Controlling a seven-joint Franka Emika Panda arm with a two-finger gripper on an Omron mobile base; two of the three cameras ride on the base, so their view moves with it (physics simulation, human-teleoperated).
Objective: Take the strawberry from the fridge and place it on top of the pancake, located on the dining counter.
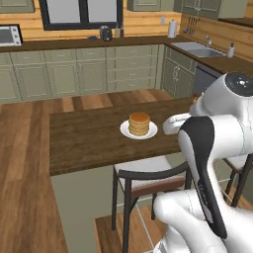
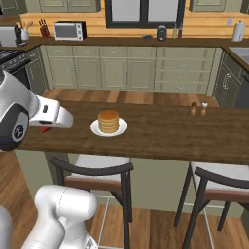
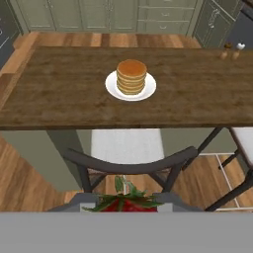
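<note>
Hand view: strawberry (image 3: pixel 127 204) between closed jaws.

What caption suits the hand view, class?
Gripper holding the strawberry, facing the pancake on the dining counter.

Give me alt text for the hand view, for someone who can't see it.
The gripper is shut on a strawberry with green leaves, at the bottom of the view. Ahead, a pancake stack sits on a white plate on the dark wooden dining counter, with a dark-framed stool below.
</note>
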